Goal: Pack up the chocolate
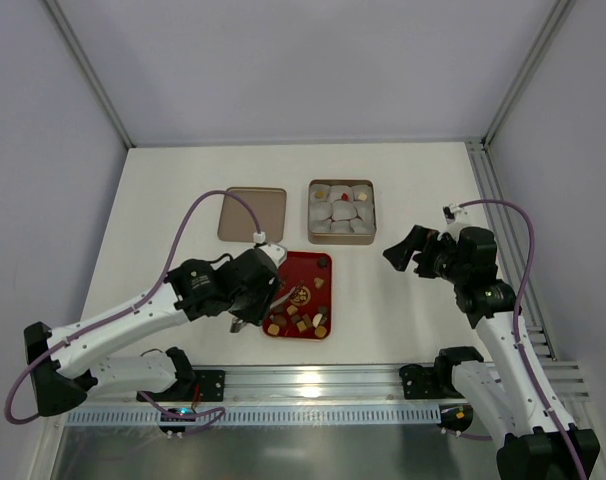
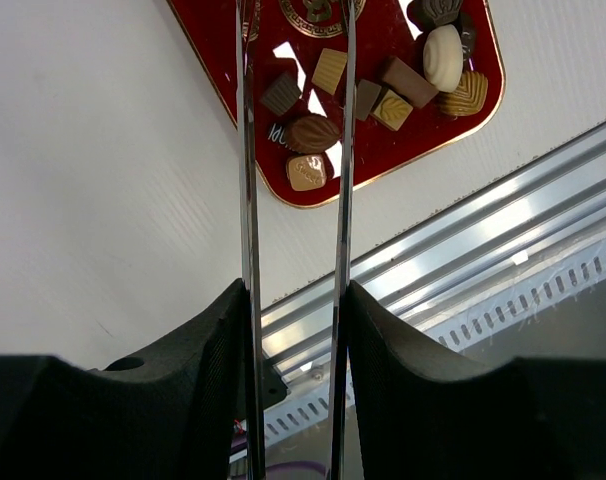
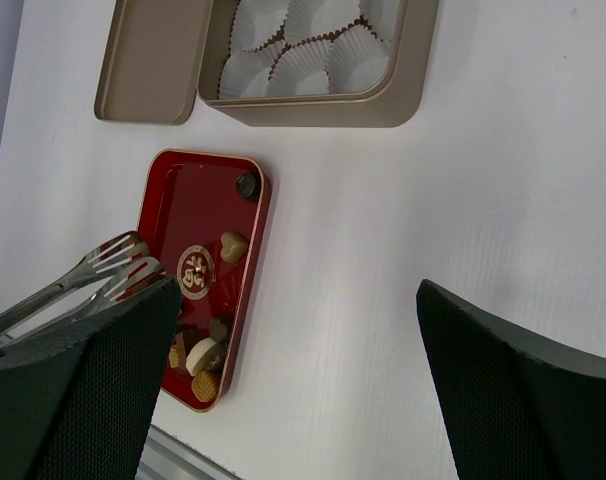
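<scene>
Several chocolate pieces (image 2: pixel 313 132), dark brown, tan and cream, lie at the near end of a red tray (image 2: pixel 383 150). They also show in the top view (image 1: pixel 298 320). A tan heart (image 3: pixel 233 245) and a dark round piece (image 3: pixel 247 183) lie further up the tray. My left gripper (image 2: pixel 295 300) is shut on metal tongs (image 2: pixel 245 150) that reach over the tray's left side. The tong tips (image 3: pixel 133 258) stand slightly apart with nothing between them. My right gripper (image 3: pixel 298 290) is wide open and empty, above bare table right of the tray (image 1: pixel 403 252).
A gold tin (image 1: pixel 341 236) of white paper cups (image 3: pixel 283 55) stands beyond the tray, with a few small pieces in its far cups. Its lid (image 1: pixel 251 213) lies to its left. An aluminium rail (image 2: pixel 463 230) runs along the near table edge.
</scene>
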